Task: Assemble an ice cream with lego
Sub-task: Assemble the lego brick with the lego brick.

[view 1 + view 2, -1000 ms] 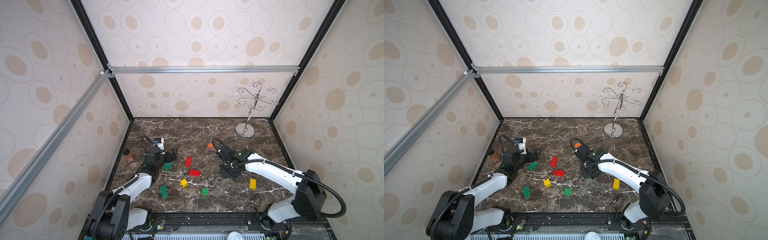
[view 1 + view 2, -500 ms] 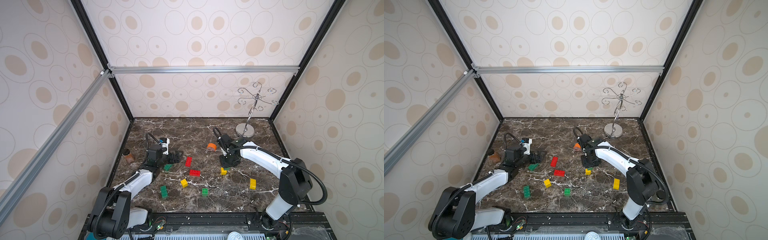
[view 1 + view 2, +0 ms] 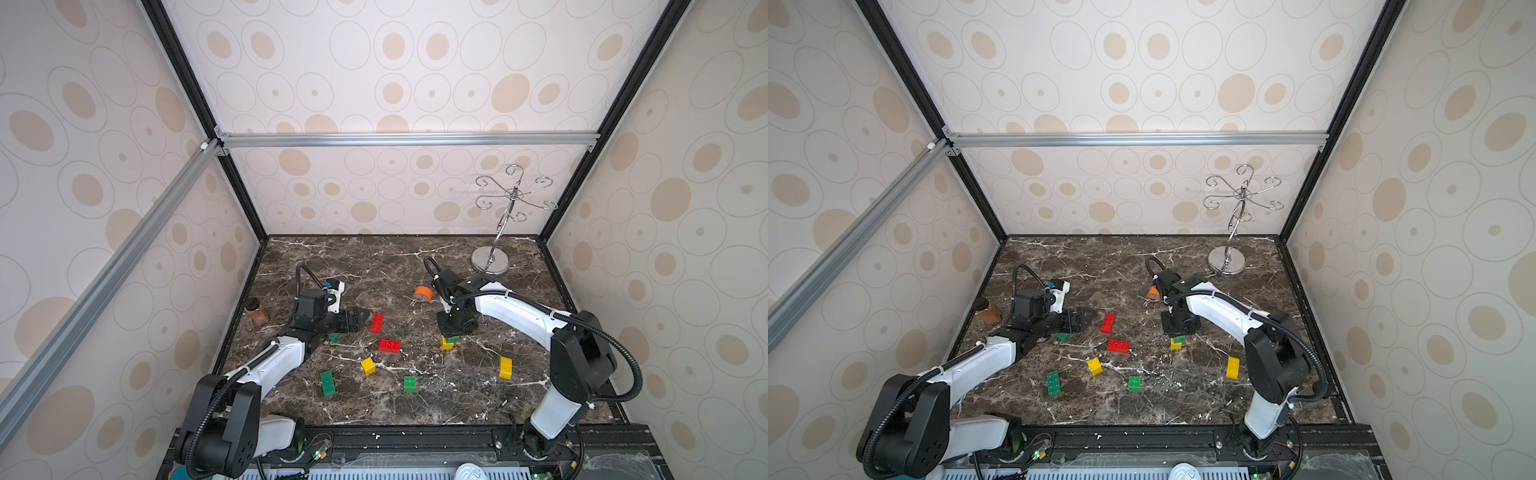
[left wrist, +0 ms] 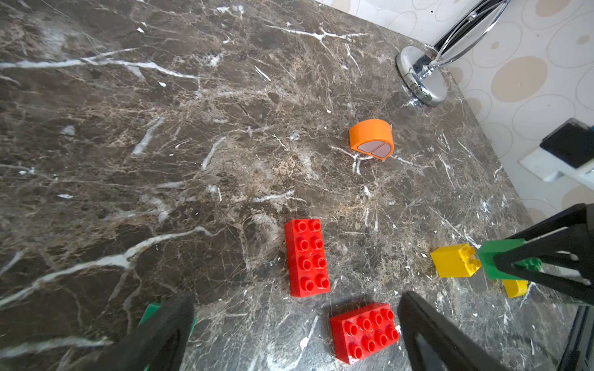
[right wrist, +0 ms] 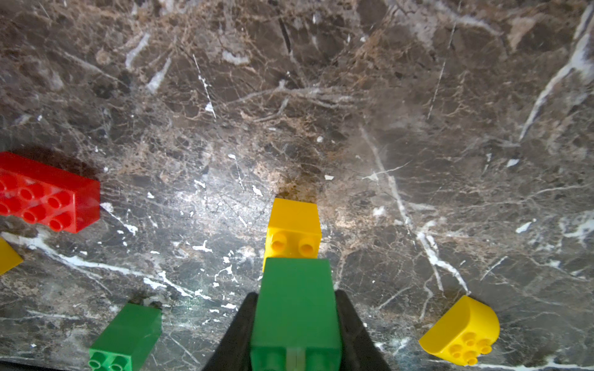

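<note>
My right gripper [image 5: 295,295] [image 3: 453,332] is shut on a green lego brick [image 5: 295,308] [image 4: 498,257], held low over the table. Just beyond it a yellow square brick [image 5: 294,225] [image 3: 446,343] lies on its side, studs facing the green one; contact is unclear. My left gripper [image 4: 294,305] [image 3: 361,318] stands open and empty above the table, near a red oblong brick [image 4: 307,257] and a second red brick [image 4: 364,332]. Another green brick [image 4: 151,313] is half hidden under one left finger. An orange dome [image 4: 371,138] [image 3: 423,294] lies farther back.
A yellow dome [image 5: 463,331] lies beside the right gripper. Toward the front are a yellow square brick, a green oblong [image 3: 328,383] and a green square [image 3: 409,383]. A brown jar [image 3: 257,311] stands at the left wall, a chrome stand [image 3: 490,262] back right.
The right arm has swung and pulled its gripper back a little, uncovering the yellow square brick in front of it. The left gripper has crept rightward toward the red bricks, still open.
</note>
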Tool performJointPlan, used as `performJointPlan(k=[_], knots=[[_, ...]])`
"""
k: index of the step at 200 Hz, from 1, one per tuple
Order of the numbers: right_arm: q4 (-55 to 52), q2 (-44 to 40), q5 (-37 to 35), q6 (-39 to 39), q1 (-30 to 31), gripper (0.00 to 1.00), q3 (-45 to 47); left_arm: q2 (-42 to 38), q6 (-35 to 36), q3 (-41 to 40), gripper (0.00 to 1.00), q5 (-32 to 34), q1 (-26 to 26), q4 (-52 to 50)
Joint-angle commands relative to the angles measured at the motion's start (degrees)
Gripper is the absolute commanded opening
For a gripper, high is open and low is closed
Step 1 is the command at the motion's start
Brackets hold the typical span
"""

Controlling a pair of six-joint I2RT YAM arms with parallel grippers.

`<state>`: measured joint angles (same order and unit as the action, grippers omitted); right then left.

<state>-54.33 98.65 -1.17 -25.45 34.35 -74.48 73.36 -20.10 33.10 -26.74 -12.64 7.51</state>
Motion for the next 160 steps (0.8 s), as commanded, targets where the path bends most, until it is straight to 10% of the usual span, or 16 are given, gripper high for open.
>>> performJointPlan(k=[1,160], knots=[[-0.09,1.19,1.14,-1.33,-0.55,0.03,-0.57,0.03,1.73,1.97,1.0,-0.5,-0.19,-1.49],[-1.05,6.43,2.21,-2.27,-2.53,0.0,-0.37,-0.09,2.68,2.66,1.0,1.67,-0.19,-2.89]])
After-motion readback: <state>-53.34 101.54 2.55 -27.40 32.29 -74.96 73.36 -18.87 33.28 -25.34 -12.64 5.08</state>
